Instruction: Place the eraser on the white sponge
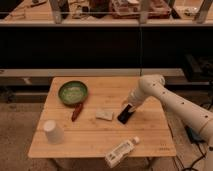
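Note:
The eraser (125, 114), a small flat black block, lies tilted on the wooden table (150, 135), just right of centre. The white sponge (105, 114), a small cream pad, lies flat just to its left, a narrow gap apart. My gripper (131, 104) hangs from the white arm (170, 100), which comes in from the right. The gripper is still a little above the eraser's upper right end.
A green bowl (73, 92) sits at the table's back left, with a thin red-brown stick (76, 111) in front of it. A white cup (52, 131) stands at the front left. A white bottle (121, 151) lies at the front edge. Shelving stands behind the table.

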Tool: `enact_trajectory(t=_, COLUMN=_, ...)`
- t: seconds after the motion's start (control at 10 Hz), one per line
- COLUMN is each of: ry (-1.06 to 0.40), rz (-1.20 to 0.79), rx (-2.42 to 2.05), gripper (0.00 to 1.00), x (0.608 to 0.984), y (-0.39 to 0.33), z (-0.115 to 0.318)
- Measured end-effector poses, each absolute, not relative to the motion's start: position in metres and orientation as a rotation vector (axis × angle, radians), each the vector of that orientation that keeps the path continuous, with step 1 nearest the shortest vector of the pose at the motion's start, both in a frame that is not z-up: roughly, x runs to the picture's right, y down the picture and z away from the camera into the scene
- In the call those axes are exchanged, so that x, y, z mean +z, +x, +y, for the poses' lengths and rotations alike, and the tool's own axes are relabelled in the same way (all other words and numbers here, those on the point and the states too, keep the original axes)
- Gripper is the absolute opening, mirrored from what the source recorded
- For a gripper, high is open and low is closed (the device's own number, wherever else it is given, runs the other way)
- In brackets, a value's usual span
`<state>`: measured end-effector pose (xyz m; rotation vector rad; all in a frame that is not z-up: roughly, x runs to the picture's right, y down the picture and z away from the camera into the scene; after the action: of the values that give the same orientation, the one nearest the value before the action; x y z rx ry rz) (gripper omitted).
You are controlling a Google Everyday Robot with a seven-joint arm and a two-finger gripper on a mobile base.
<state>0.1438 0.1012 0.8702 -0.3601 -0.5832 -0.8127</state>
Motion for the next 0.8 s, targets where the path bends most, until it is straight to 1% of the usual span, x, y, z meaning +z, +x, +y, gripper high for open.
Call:
enact_trajectory(t=0.1, ry=-0.364, rz=-0.573, rx=-0.820, gripper=0.61, x=0.866, y=0.144, z=0.097)
enact_trajectory(t=0.2, ry=-0.394, rz=-0.549, rx=-0.826, gripper=0.69, x=0.866, y=0.145, z=0.098)
enact_trajectory(t=0.3, ry=-0.456, rz=-0.508, rx=-0.842, gripper=0.77, x=0.868, y=0.147, z=0.100)
enact_trajectory(t=0.4, ry=-0.519, rz=-0.474, rx=-0.861, gripper=0.80, x=0.872, y=0.147, z=0.104)
enact_trajectory(t=0.5, ry=-0.556, rz=-0.454, rx=-0.866, gripper=0.80, x=0.876, y=0.149, z=0.108)
enact_trajectory(t=0.8, ry=-0.594, rz=-0.465, rx=-0.862, gripper=0.80, x=0.898, y=0.153, z=0.128)
